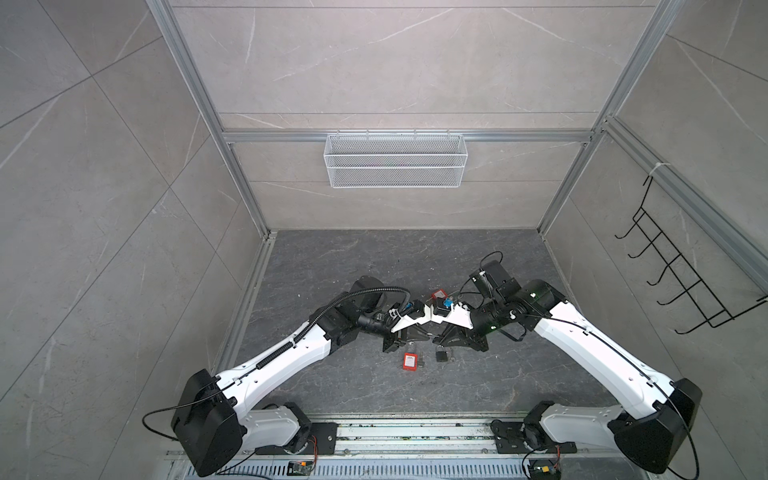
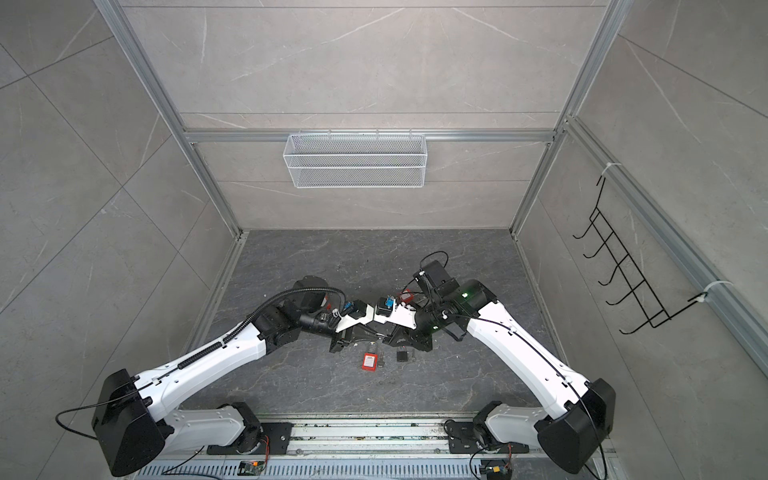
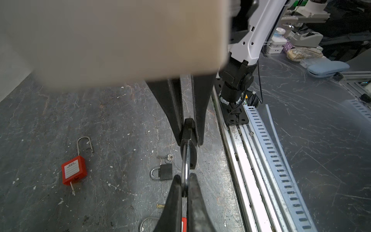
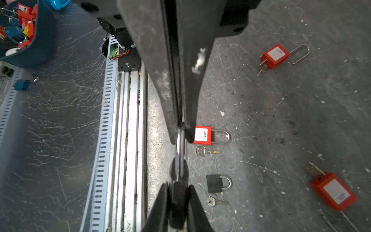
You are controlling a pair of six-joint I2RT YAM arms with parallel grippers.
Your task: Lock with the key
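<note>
A black padlock hangs in the air between my two grippers. My left gripper (image 3: 185, 178) is shut on its silver shackle (image 3: 186, 162). My right gripper (image 4: 177, 187) is shut on the black body (image 4: 177, 200), which in the left wrist view shows as the black body (image 3: 188, 131) at the far end. Both grippers meet tip to tip high over the dark floor, and in both top views the wrists hide most of the lock. A key (image 4: 201, 151) lies loose on the floor, and another key (image 3: 169, 157) lies beside a small black padlock (image 3: 165, 171). Neither gripper holds a key.
On the floor under the grippers lie a red padlock (image 1: 410, 360) and the small black padlock (image 1: 442, 354). Further red padlocks (image 4: 275, 56) (image 4: 333, 190) lie farther off. The metal rail (image 3: 241, 150) runs along the front edge. A wire basket (image 1: 395, 160) hangs on the back wall and a hook rack (image 1: 681, 266) on the right wall.
</note>
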